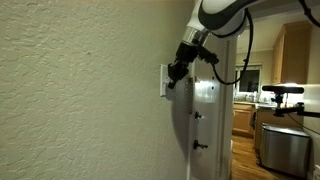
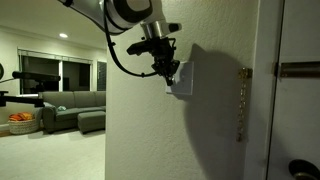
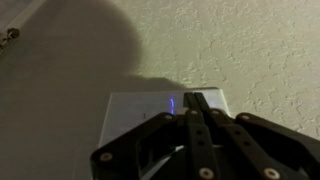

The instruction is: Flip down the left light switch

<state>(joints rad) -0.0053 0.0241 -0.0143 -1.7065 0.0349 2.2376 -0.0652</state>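
Note:
A small white wall plate (image 1: pixel 164 82) sits on the textured wall; it also shows in an exterior view (image 2: pixel 183 80) and in the wrist view (image 3: pixel 135 108). My black gripper (image 1: pixel 176 72) is pressed against the plate, seen also in an exterior view (image 2: pixel 167 68). In the wrist view the two fingers (image 3: pixel 192 102) lie together, shut and empty, with their tips on the plate beside a small blue glow. The left light switch toggle is hidden behind the fingers; I cannot tell its position.
A white door (image 1: pixel 207 120) with hinges stands right next to the plate; its edge shows in an exterior view (image 2: pixel 290 90). A kitchen lies beyond in an exterior view (image 1: pixel 280 110), and a sofa (image 2: pixel 70 105) stands in the room behind.

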